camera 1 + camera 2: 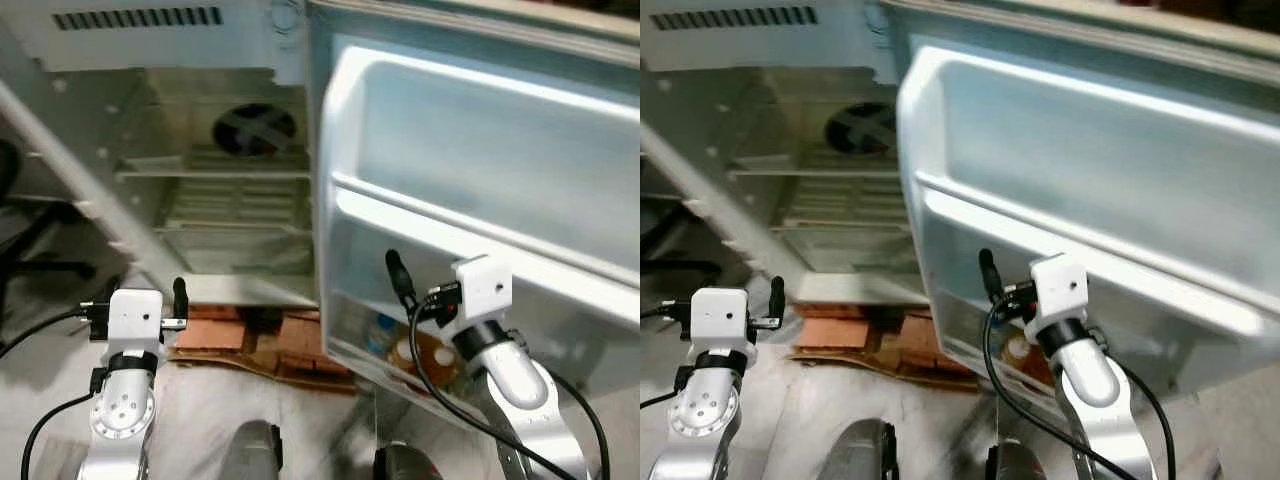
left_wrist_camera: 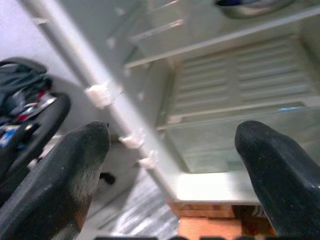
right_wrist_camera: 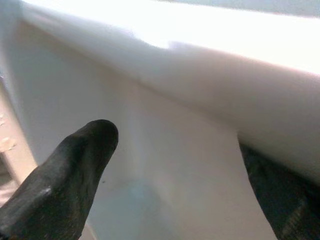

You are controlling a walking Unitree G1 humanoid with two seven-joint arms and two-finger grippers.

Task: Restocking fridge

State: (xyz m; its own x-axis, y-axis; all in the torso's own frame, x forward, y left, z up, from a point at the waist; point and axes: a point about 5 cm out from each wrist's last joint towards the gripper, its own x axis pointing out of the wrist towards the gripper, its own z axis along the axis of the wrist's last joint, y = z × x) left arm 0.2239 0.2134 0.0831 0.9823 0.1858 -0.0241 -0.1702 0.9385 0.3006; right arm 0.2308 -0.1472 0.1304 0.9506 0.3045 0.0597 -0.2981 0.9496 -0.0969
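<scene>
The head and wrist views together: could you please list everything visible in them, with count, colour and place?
Fridge interior: one, pale grey-white, open, ahead on the robot's left, with glass shelves and a round metal bowl on a shelf.
Fridge door: one, white, swung open on the right, with shelf rails.
Items in lowest door shelf: a few, blue and orange-brown, too blurred to identify.
Cardboard: flattened brown pieces, on the floor below the fridge.
Office chair: one, black, far left.
Left gripper: one, black fingers, open, empty, before the fridge interior.
Right gripper: one, black fingers, open, empty, close to the door's inner wall.
</scene>
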